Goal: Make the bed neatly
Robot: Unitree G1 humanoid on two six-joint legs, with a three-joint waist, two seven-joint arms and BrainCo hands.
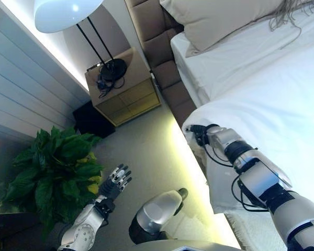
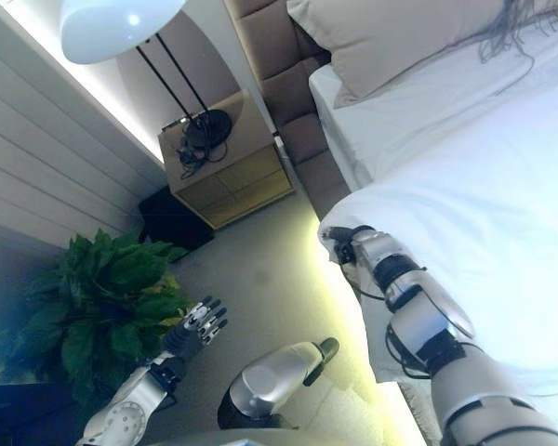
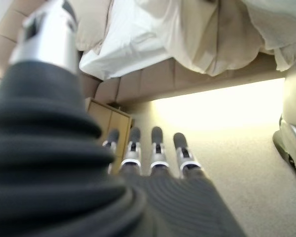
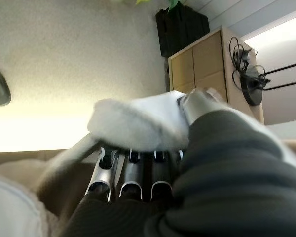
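The bed fills the right side, with a white duvet (image 1: 272, 104) over a white sheet (image 1: 225, 68) and a beige pillow (image 1: 220, 21) at its head. At the duvet's corner by the bed's side, my right hand (image 1: 197, 134) is shut on the cloth. In the right wrist view the fingers (image 4: 130, 173) curl under a bunched white fold (image 4: 138, 123) with the thumb pressed on top. My left hand (image 1: 116, 180) hangs open over the carpet beside the bed, holding nothing; its fingers (image 3: 155, 148) are straight in the left wrist view.
A padded brown headboard (image 1: 157, 36) stands at the bed's head. Beside it a wooden nightstand (image 1: 128, 94) carries a lamp (image 1: 63, 13) with a white shade. A black box (image 1: 91, 120) and a leafy plant (image 1: 57, 172) sit by the wall, with carpet between them and the bed.
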